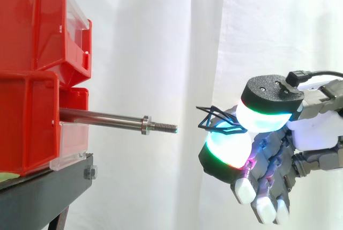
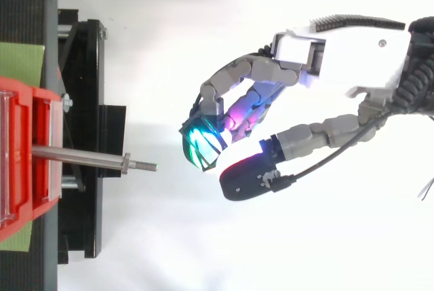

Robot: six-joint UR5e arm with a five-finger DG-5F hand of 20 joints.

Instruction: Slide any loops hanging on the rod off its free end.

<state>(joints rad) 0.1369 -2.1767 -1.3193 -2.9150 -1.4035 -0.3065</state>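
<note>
Rod [image 1: 102,117]: 1, a bare metal bar that sticks out level from the lower red bin toward the view's right. It carries 1 collar [image 1: 146,125] near its tip, then a short threaded end [image 1: 166,128]. Nothing hangs on it.

Loop [image 1: 217,120]: 1, a thin black wire-frame piece, clear of the rod and to the right of its free end with open air between them. In the top view it lies just past the rod's tip, slightly off the rod's line.

Hand [image 1: 311,133]: 1, reaching in from the right. 2 glowing fingertips [image 1: 265,117], white with green edges, are closed together on the loop and pinch it. The other fingers curl below them and hold nothing.

Bins: at least 2 in the side view, an upper bin [image 1: 32,21] stacked on a lower bin [image 1: 27,123], each with a clear front panel. They sit on 1 black stand [image 1: 43,192]. In the top view 1 green sheet [image 2: 20,64] lies under them.

A white curtain [image 1: 150,37] hangs behind, and from above the ground [image 2: 203,250] below is plain white.
</note>
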